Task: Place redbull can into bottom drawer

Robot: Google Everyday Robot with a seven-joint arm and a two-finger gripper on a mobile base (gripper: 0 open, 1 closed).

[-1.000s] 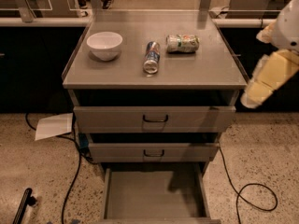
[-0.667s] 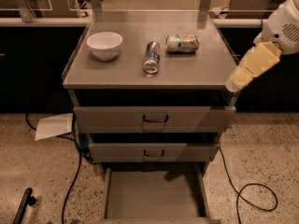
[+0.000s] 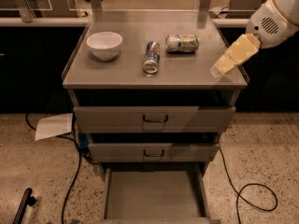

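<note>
The redbull can (image 3: 151, 57) is slim, blue and silver, and lies on its side in the middle of the cabinet's grey top (image 3: 117, 73), one silver end facing me. The bottom drawer (image 3: 154, 192) is pulled out, and its flat grey inside holds nothing. My gripper (image 3: 223, 64) hangs from the white arm at the right, over the top's right front corner. It is well to the right of the redbull can, apart from it, and holds nothing that I can see.
A white bowl (image 3: 104, 45) stands at the left of the top. A shorter green and white can (image 3: 182, 43) lies behind and right of the redbull can. The two upper drawers (image 3: 154, 119) are nearly closed. Cables (image 3: 252, 195) and a paper sheet (image 3: 53, 126) lie on the floor.
My gripper has moved left and a little down, from beside the cabinet's right edge to over its right front corner. The cans, bowl and drawers have not moved.
</note>
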